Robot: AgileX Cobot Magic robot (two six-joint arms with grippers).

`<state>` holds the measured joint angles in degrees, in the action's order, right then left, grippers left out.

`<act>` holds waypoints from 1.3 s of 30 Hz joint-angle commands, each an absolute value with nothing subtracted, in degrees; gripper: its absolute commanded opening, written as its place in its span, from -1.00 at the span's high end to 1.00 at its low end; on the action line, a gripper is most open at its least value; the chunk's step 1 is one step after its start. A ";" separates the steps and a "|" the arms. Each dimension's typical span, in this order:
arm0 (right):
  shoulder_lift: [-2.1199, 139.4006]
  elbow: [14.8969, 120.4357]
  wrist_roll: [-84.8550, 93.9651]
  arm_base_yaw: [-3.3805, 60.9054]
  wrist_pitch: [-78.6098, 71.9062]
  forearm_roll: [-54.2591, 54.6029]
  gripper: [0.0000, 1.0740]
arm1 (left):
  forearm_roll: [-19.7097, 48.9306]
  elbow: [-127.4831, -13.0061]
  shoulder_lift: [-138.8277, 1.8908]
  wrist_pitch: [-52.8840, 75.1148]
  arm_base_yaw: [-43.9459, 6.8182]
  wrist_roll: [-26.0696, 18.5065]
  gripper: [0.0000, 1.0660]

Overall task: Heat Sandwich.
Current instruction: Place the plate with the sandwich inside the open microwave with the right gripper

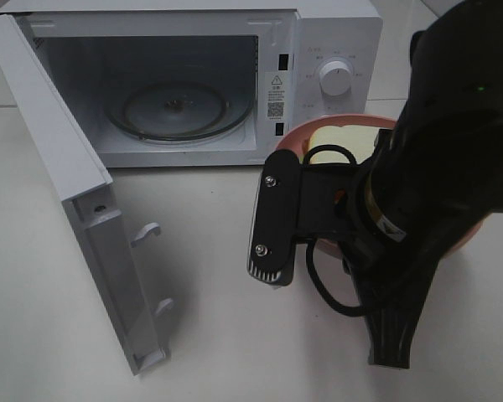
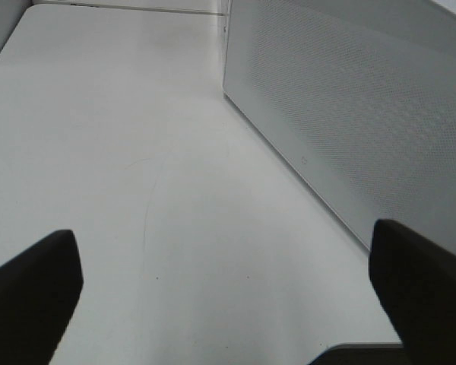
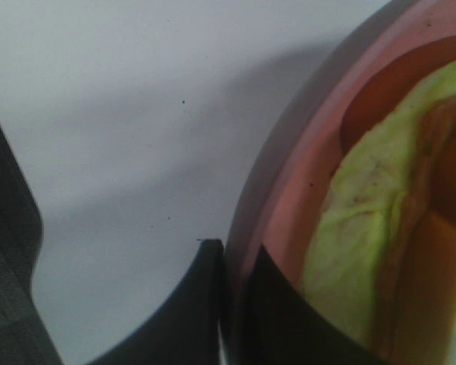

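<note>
Pink plate rim tight in right pincer.

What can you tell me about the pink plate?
The pink plate is round and smooth, maybe plastic, with a raised rim. It's in front of the microwave, by the dial side, mostly hidden under the black arm. The sandwich lies on it. The right gripper pinches its rim, one finger inside, one outside. It is lifted off the table.
</note>
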<state>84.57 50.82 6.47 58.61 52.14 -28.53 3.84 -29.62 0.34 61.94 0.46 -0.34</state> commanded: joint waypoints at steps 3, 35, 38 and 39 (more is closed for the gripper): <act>83.82 50.76 15.18 58.84 49.33 -30.31 1.00 | 3.84 -29.51 1.32 61.19 0.06 -0.34 -0.82; 83.94 50.76 56.61 50.02 39.42 -19.54 1.00 | 3.84 -29.51 1.32 61.19 0.06 -0.34 -0.82; 83.94 50.76 62.91 48.30 38.16 -16.33 1.00 | 3.84 -29.51 1.32 61.19 0.06 -0.34 -0.82; 83.94 50.76 64.92 47.73 37.53 -15.53 1.00 | 3.84 -29.51 1.32 61.19 0.06 -0.34 -0.82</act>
